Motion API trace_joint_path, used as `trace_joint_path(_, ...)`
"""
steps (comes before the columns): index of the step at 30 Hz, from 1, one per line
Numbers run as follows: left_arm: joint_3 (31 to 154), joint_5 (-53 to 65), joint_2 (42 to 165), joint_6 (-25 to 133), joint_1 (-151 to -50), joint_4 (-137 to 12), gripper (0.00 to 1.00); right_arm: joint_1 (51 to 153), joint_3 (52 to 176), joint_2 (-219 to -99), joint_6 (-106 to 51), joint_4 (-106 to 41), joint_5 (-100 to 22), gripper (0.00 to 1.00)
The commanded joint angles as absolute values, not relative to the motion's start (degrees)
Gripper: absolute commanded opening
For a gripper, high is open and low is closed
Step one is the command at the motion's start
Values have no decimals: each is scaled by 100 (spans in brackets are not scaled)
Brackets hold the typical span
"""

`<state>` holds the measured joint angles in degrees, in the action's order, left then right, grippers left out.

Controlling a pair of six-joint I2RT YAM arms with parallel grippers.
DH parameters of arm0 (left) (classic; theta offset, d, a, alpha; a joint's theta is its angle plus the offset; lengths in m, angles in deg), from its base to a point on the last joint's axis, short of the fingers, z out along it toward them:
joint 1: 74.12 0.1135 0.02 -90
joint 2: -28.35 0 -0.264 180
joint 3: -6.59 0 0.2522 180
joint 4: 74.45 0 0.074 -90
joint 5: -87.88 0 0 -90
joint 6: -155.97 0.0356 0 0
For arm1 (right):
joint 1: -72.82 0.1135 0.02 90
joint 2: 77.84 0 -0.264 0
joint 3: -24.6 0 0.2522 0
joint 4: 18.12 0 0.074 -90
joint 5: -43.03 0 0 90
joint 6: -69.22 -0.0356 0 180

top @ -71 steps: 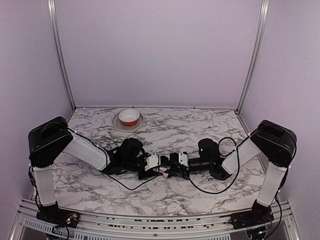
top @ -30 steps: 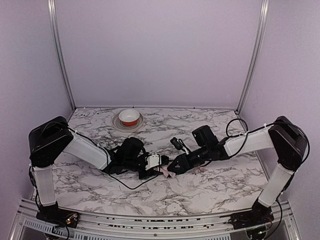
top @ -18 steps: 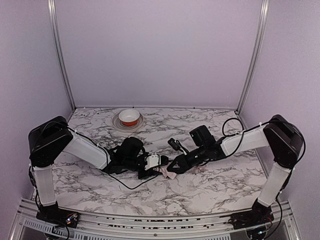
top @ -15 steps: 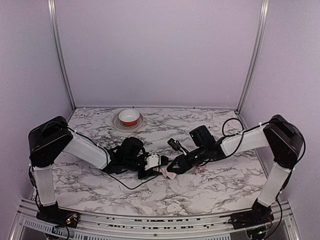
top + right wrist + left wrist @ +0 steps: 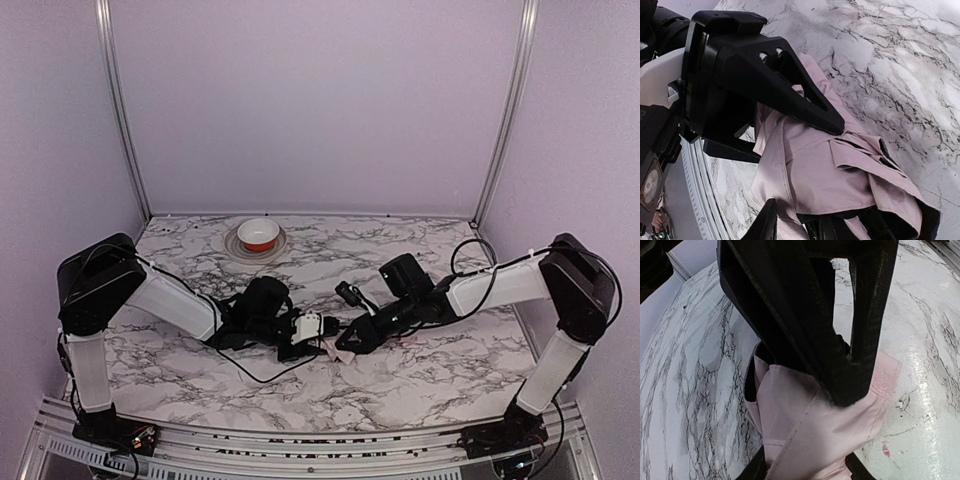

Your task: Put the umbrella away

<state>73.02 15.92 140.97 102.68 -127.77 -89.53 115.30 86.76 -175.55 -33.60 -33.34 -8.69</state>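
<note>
Bench (image 5: 420, 375): white marble, grey-veined.
Umbrella (image 5: 835, 175): pale pink, black-lined, in crumpled folds; lies mid-bench between both pincers.
Left pincer (image 5: 836, 125): clamped on the pink fabric from the left.
Right pincer (image 5: 852, 390): tips nipping the same fabric, opposite side.

White arms (image 5: 175, 300) carry black joints (image 5: 95, 282) and seemingly loose cables (image 5: 262, 378).

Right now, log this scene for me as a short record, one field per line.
umbrella: pale pink, collapsed, fabric loose, lying on the marble table, front centre
left gripper: closed on the umbrella's fabric
right gripper: closed on the fabric, facing the left one
bowl: red-and-white, on a plate, far left, apart from both arms
status: umbrella not yet put away
</note>
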Motion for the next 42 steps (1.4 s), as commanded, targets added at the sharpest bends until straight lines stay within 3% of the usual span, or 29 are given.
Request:
trace_joint_path(1, 7232, 1036, 14508, 10116, -12738, -8118, 0, 12054, 8620, -17170, -3222, -3653, 588, 31)
trace_joint_path(7, 7098, 1159, 14340, 10412, -12747, -8082, 0, 11853, 9246, -16429, -1773, -5092, -145, 50)
trace_joint_path(10, 7042, 1114, 14290, 10563, -12793, -8082, 0, 11454, 9445, -16299, -1136, -5592, -910, 66)
trace_joint_path(13, 7014, 1049, 14274, 10674, -12833, -8082, 0, 11258, 9524, -16384, -179, -5765, -1576, 72)
trace_joint_path(19, 6975, 1231, 14177, 10649, -12837, -8088, 0, 11281, 8400, -15982, 1799, -3909, -1919, 75)
trace_joint_path(22, 6975, 1417, 14100, 10584, -12836, -8090, 0, 11288, 7740, -15794, 2303, -2782, -1856, 83)
trace_joint_path(25, 7011, 1583, 14068, 10539, -12837, -8099, 0, 11323, 7583, -15959, 2588, -2391, -2053, 84)
trace_joint_path(27, 7054, 1580, 14142, 10550, -12848, -8099, 0, 11336, 7485, -16179, 2746, -2184, -2137, 92)
trace_joint_path(30, 7080, 1564, 14202, 10550, -12848, -8092, 0, 11417, 7435, -16411, 2850, -1937, -2254, 92)
trace_joint_path(34, 7055, 1412, 14183, 10523, -12846, -8090, 0, 11360, 7805, -16334, 2229, -2279, -1518, 85)
trace_joint_path(40, 7074, 1222, 14196, 10559, -12852, -8099, 0, 11360, 7860, -15811, 4, -2800, 114, 79)
trace_joint_path(42, 7100, 1209, 14223, 10569, -12850, -8094, 0, 11360, 7670, -15650, -1228, -2543, 110, 78)
